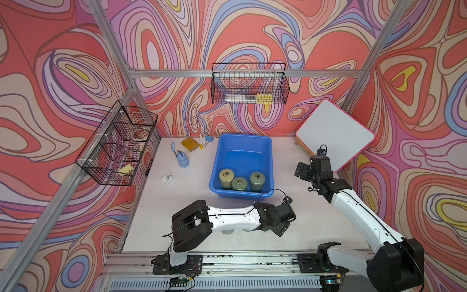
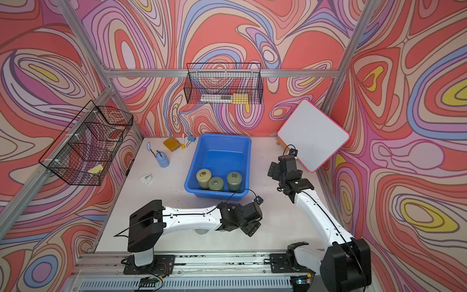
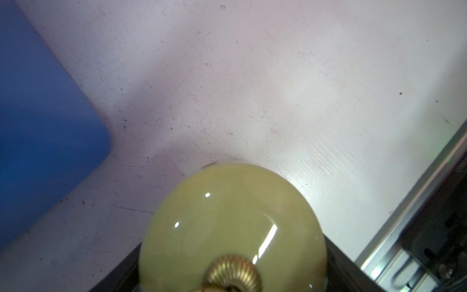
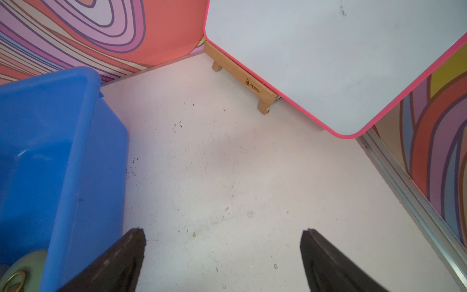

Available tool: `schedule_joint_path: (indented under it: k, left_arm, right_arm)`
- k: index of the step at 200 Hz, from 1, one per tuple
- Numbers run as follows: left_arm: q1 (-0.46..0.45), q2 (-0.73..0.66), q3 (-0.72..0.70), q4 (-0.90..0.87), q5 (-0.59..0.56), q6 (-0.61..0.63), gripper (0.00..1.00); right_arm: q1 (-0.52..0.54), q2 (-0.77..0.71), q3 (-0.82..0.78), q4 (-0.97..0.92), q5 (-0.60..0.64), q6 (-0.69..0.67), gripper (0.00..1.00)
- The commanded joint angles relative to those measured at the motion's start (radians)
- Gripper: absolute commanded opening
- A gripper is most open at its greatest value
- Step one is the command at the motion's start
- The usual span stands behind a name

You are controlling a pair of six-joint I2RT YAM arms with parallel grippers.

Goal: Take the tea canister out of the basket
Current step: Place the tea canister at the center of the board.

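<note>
The blue basket (image 1: 243, 136) (image 2: 225, 136) stands at the middle back of the white table. Three green tea canisters with brass ring knobs stand at its near end (image 1: 226, 178) (image 1: 239, 183) (image 1: 257, 180). My left gripper (image 1: 280, 226) (image 2: 249, 227) is low over the table in front of the basket. In the left wrist view it (image 3: 232, 241) is shut on a yellow-green tea canister (image 3: 227, 217), outside the basket (image 3: 38, 126). The wrist hides that canister in both top views. My right gripper (image 1: 302, 172) (image 4: 223, 232) is open and empty, right of the basket (image 4: 83, 151).
A pink-edged whiteboard (image 1: 336, 136) on a wooden stand leans at the back right. Black wire baskets hang on the left wall (image 1: 118, 144) and back wall (image 1: 249, 83). Left of the basket lie a blue pot with a brush (image 1: 182, 159), a yellow pad (image 1: 189, 144) and a white object (image 1: 167, 178).
</note>
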Motion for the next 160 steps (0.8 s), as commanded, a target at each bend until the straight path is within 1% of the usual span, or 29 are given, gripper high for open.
schedule_joint_path:
  k: [1, 39, 70, 118, 160]
  left_arm:
    - [-0.007, 0.026, 0.04, 0.009, -0.022, 0.016, 0.49]
    - [-0.007, 0.028, 0.071, -0.044, -0.017, 0.001, 0.8]
    - [-0.007, 0.016, 0.094, -0.081, -0.033, -0.01, 0.98]
    - [-0.007, 0.013, 0.155, -0.149, -0.014, -0.007, 0.99]
    - [-0.006, -0.049, 0.197, -0.192, -0.015, -0.004, 0.99]
  right_arm:
    - [-0.008, -0.027, -0.013, -0.004, -0.006, 0.008, 0.98]
    - [-0.009, -0.03, -0.012, -0.008, -0.016, 0.008, 0.98]
    - [-0.01, -0.042, -0.006, -0.016, -0.017, 0.007, 0.98]
    - [-0.009, -0.058, 0.0, -0.034, -0.017, 0.003, 0.98]
    - [-0.01, -0.081, 0.018, -0.06, -0.035, -0.01, 0.98]
